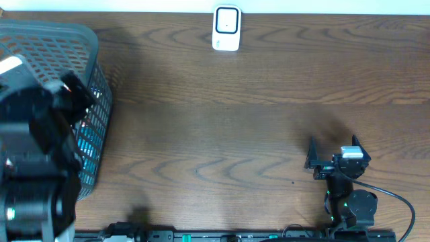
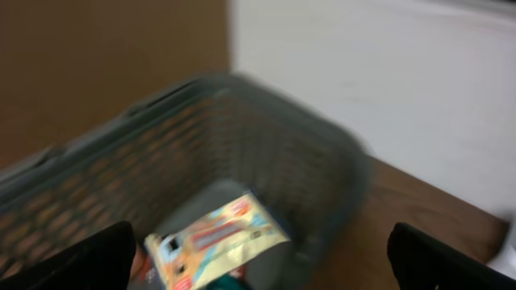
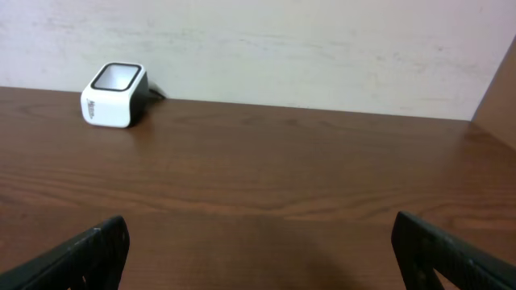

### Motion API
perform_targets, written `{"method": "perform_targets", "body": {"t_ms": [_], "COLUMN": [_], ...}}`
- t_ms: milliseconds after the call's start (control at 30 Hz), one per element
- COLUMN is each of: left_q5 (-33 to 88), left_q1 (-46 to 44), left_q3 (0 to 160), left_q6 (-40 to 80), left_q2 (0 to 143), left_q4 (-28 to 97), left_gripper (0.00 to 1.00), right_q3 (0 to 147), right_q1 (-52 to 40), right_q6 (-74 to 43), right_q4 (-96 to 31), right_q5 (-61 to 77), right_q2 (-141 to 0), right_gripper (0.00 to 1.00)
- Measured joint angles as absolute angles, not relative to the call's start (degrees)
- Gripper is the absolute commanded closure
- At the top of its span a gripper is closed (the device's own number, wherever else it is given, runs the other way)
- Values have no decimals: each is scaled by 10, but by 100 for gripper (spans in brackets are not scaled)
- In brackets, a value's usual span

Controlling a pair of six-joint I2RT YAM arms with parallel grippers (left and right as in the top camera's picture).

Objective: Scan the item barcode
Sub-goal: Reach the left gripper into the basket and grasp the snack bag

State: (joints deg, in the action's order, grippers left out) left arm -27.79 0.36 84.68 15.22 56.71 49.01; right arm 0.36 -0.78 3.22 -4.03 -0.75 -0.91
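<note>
A colourful flat packet (image 2: 214, 238), the item, lies inside the grey mesh basket (image 2: 266, 137); the left wrist view is blurred and no barcode can be made out. My left gripper (image 2: 262, 272) hangs open above the basket, one dark finger on each side of the packet, holding nothing. The white barcode scanner (image 1: 227, 28) stands at the table's far edge, and it also shows as the scanner (image 3: 114, 95) at the upper left of the right wrist view. My right gripper (image 1: 334, 148) rests open near the front right of the table, with only bare wood between its fingers (image 3: 85, 256).
The basket (image 1: 94, 74) fills the table's left end, and my left arm (image 1: 33, 161) covers most of it from above. A pale wall (image 3: 306, 48) runs behind the scanner. A black cable (image 1: 396, 198) loops by the right arm's base.
</note>
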Motion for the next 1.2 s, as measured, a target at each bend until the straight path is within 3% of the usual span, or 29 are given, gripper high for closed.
{"method": "perform_targets", "body": {"t_ms": [200, 533, 800, 1200], "left_q5": [-261, -127, -86, 16], "left_q1": [120, 303, 342, 318], "left_q3": [847, 847, 847, 847], "left_q6": [246, 277, 292, 62], "left_q2": [628, 751, 859, 1005], "left_q4": [517, 564, 620, 578], "left_gripper": [0, 0, 1, 1], "right_q3": [4, 4, 4, 4], "right_q1": [-8, -8, -8, -8], "right_q6": [32, 32, 32, 32], "right_q4": [-40, -41, -40, -40], "right_q5": [-8, -7, -8, -8], "right_q2": [-9, -9, -9, -9], "right_gripper": [1, 1, 1, 1]}}
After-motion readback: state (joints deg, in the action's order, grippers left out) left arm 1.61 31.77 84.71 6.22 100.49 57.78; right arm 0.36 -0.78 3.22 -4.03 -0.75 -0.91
